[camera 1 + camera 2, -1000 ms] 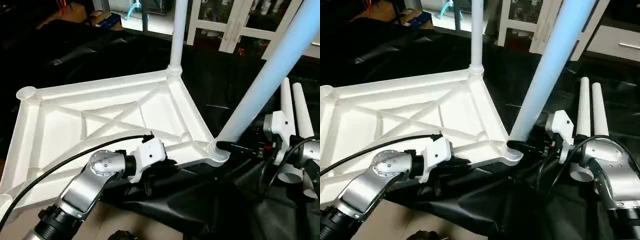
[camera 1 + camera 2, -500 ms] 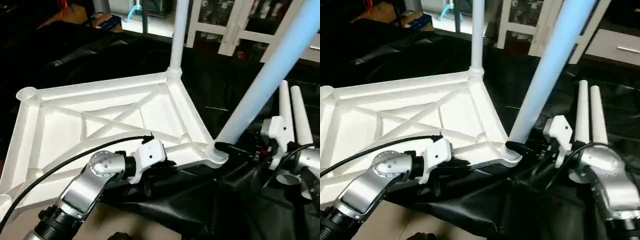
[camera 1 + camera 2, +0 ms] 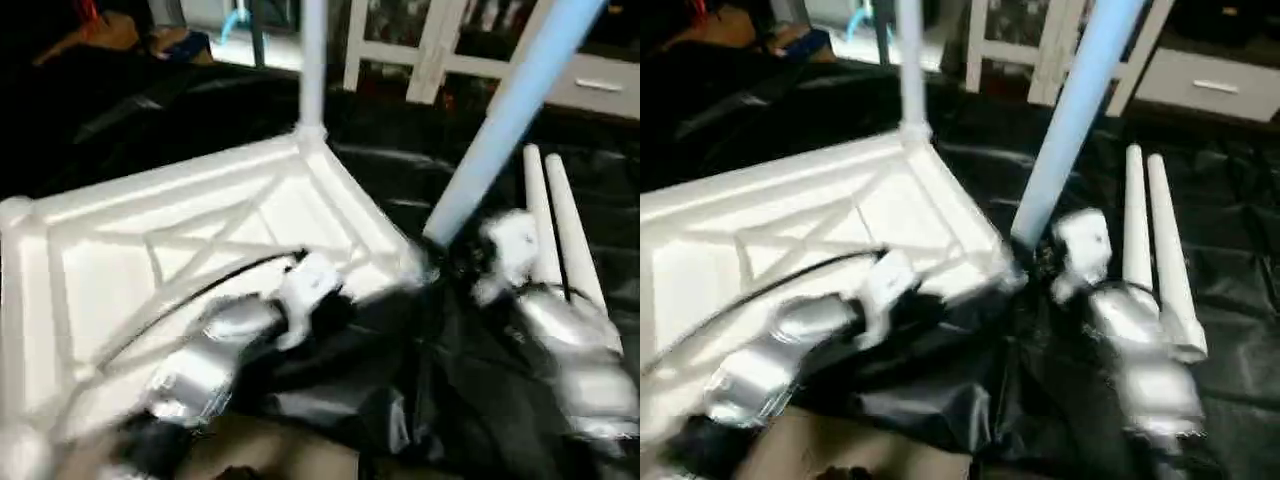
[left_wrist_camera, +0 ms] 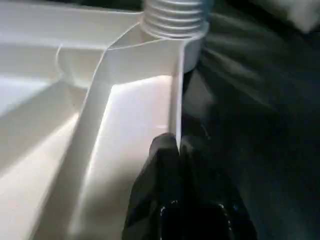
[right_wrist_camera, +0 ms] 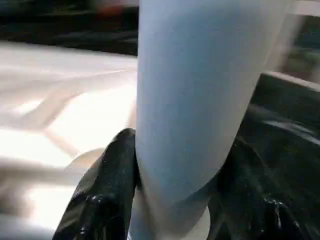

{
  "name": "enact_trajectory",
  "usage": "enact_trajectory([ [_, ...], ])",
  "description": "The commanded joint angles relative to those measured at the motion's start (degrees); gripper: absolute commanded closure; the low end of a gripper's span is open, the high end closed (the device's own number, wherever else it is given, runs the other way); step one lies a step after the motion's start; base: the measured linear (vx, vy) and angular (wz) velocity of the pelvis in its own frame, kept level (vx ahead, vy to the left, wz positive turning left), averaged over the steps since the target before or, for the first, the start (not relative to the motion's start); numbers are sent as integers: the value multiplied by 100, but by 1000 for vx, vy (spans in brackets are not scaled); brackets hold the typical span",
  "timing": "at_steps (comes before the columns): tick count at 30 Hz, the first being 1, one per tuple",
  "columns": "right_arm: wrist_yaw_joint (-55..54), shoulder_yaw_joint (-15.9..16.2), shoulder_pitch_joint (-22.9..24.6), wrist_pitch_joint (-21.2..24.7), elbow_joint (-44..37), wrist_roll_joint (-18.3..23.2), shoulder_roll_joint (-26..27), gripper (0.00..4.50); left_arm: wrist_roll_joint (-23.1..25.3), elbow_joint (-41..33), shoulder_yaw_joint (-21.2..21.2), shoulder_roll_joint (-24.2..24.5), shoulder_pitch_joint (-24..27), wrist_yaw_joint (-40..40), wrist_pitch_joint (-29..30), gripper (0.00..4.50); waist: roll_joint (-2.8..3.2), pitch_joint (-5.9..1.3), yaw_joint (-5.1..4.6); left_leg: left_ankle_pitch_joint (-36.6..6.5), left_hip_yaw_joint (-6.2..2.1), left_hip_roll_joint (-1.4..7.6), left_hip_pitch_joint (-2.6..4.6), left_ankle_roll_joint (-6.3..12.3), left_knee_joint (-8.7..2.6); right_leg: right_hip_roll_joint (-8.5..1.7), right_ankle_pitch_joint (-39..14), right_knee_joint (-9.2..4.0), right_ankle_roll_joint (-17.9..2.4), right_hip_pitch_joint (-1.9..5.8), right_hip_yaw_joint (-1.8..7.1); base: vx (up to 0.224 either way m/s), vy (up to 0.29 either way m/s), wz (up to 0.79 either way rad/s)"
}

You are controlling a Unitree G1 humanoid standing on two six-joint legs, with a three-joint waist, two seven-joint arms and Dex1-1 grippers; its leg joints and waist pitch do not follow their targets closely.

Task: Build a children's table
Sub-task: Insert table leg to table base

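A black cloth (image 3: 970, 400) drapes the work table, creased and glossy, with folds bunched along its near edge. Below that edge a strip of tan floor (image 3: 840, 445) shows. Behind the table stands white-framed furniture (image 3: 1040, 50) with dark glazed panels; beside it, further along the back wall, sits a white drawer front (image 3: 1210, 90) with a slim metal handle. On the far side of the cloth from the drawer, a blue box (image 3: 190, 42) lies near something orange (image 3: 100, 30), both too blurred to name more closely. A pale turquoise shape (image 3: 235, 20) stands against a bright surface behind them. Light glints off the cloth's ridges.
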Motion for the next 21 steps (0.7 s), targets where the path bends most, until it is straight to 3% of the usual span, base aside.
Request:
enact_trajectory([
  [1,-890,81,132,390,1106,-518,157,264,22,399,206,-446,-70,895,421,450,4,-90,-69,-3293,-195,171,15,-181,-536,-188,-3969,-477,-284,22,10,-50,38,-8],
  [2,-968,97,84,373,1168,-540,208,264,24,448,240,-534,-102,987,451,450,3,-87,-68,-3364,-184,150,64,-134,-521,-169,-3914,-516,-225,-27,14,-58,50,-9],
  [5,-1549,89,-387,172,1797,-615,560,264,1,844,481,-1118,-352,1654,330,450,38,-140,-49,-3156,-184,154,-15,-31,-538,-171,-3333,-504,-313,58,15,0,0,0],
  [6,-1549,89,-387,172,1797,-615,560,264,1,844,481,-1118,-352,1654,330,450,5,-135,-74,-3224,-163,125,10,-10,-514,-150,-3318,-527,-328,4,4,0,0,0],
  [8,-2028,34,-928,13,2486,-662,876,264,-36,1133,603,-1516,-592,2003,274,450,21,-155,-106,-3220,-177,127,-14,-8,-517,-165,-3209,-488,-403,24,-9,0,0,0],
  [10,-2172,26,-1160,-25,2699,-714,999,264,-4,1116,579,-1569,-657,1966,372,450,-22,-170,-128,-3153,-183,126,-61,20,-515,-176,-3090,-477,-400,75,-17,0,0,0],
  [11,-2172,26,-1160,-25,2699,-714,999,264,-4,1116,579,-1569,-657,1966,372,450,-8,-162,-117,-3110,-156,131,-38,53,-507,-182,-3047,-491,-436,40,6,0,0,0],
  [17,-2329,-243,-1336,-354,2935,-663,1059,264,80,1043,551,-1339,-688,1913,516,450,0,-208,-94,-2677,-106,161,-77,102,-507,-171,-2322,-378,-705,87,56,0,0,0],
  [21,-2166,-325,-1479,-613,3110,-572,1020,265,95,1053,441,-1216,-687,1810,446,450,-2,-216,-95,-2644,-83,155,-71,139,-493,-169,-2308,-367,-762,91,63,0,0,0],
])
